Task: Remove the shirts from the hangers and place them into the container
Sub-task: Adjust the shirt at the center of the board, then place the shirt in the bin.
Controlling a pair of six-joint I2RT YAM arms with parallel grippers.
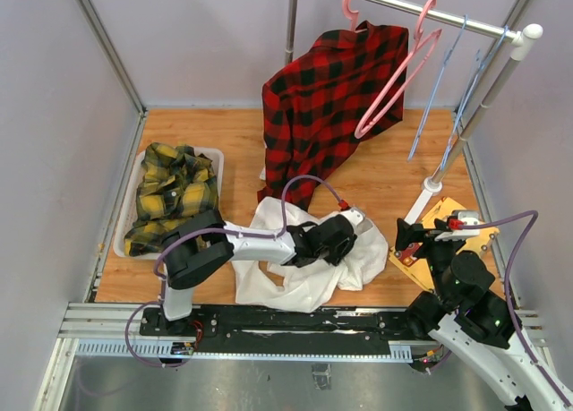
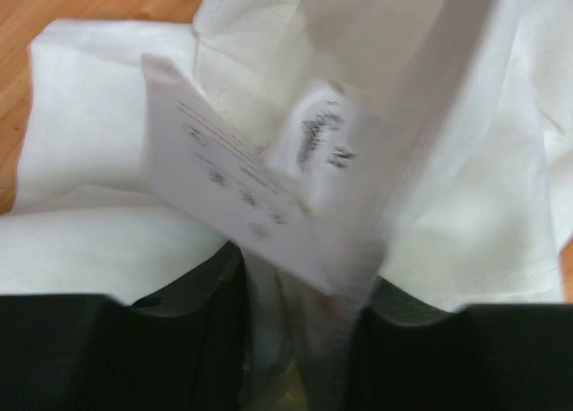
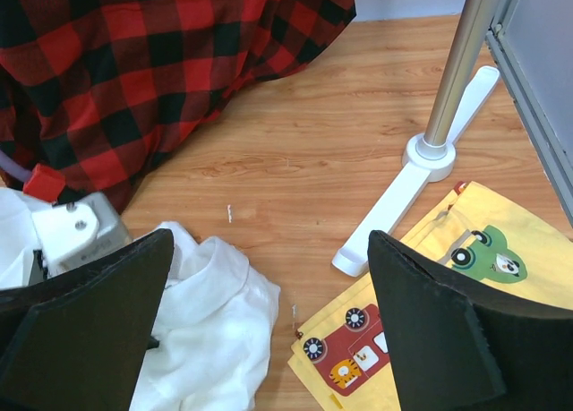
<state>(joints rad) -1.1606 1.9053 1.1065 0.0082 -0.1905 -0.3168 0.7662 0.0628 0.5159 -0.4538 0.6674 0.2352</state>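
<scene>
Fingers (image 2: pixel 116 348) straddling white shirt (image 2: pixel 466 205)

Left wrist: left gripper (image 2: pixel 295 290) is reaching over the collar, with the label (image 2: pixel 224 187) just ahead. The view is blurring, so I cannot tell whether it is clamping.

Right wrist: right gripper (image 3: pixel 270 245) is hanging wide open and empty, probably standing by.

Top: yellow plaid shirt (image 1: pixel 170 196) is lying in the container (image 1: pixel 219 160), far to the left gripper's left. Red plaid shirt (image 1: pixel 331 98) is hanging beyond it.

Nothing can be read with certainty. Dark printed lines are seen on a paper tag (image 2: pixel 242 192) and a neck label (image 2: pixel 318 133) of the white shirt (image 2: pixel 98 160), mid-frame, too blurred.
</scene>
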